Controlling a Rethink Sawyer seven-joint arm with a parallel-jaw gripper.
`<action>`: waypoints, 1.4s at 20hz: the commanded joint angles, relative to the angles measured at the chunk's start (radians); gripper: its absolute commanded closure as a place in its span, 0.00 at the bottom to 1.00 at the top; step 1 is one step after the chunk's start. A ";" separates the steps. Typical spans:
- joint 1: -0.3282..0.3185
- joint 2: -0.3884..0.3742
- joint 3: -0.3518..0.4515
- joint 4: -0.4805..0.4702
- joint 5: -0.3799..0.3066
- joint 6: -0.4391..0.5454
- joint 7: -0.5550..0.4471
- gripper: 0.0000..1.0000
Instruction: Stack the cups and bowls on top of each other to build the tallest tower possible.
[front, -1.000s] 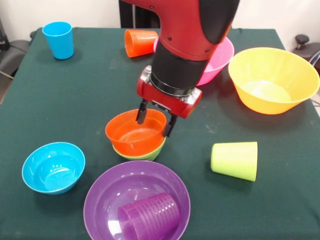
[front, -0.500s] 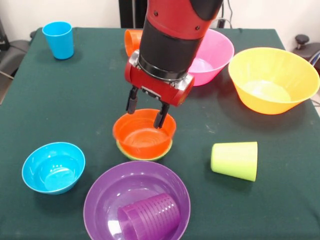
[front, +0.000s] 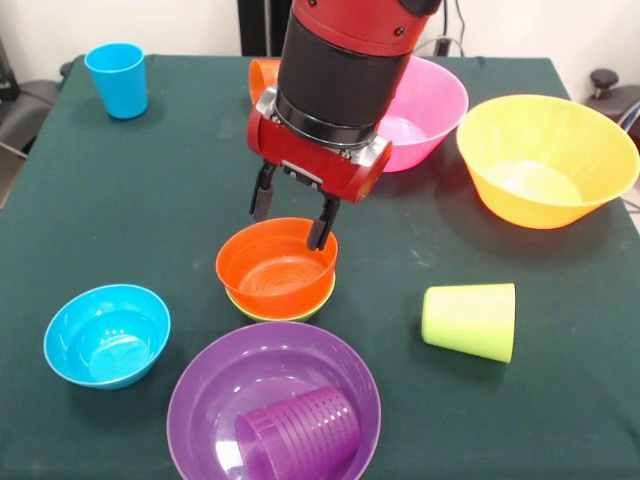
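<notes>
I have the gripper hanging just over the far rim of the orange bowl, its two black fingers spread apart and holding nothing. The right-hand finger in the front view dips toward the bowl's rim, but I cannot tell whether it touches; the other finger stands clear above the cloth behind the bowl. The orange bowl sits nested in the green bowl, of which I see only a thin lime edge below it. Just in front of that pair, nearest the camera, the purple bowl holds the purple cup lying on its side. The blue bowl stands upright to the picture's left of the purple one, apart from it. To the right, the green cup lies on its side on the table. Behind the arm I see the pink bowl and part of the orange cup, both partly hidden. The yellow bowl stands at the far right, the blue cup upright at the far left corner.
</notes>
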 joint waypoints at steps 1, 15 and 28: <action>0.013 0.027 0.069 0.029 -0.025 0.072 0.068 0.00; 0.006 0.018 0.072 0.077 -0.040 0.017 0.052 0.00; -0.094 -0.065 0.102 -0.045 -0.045 0.246 -0.153 0.00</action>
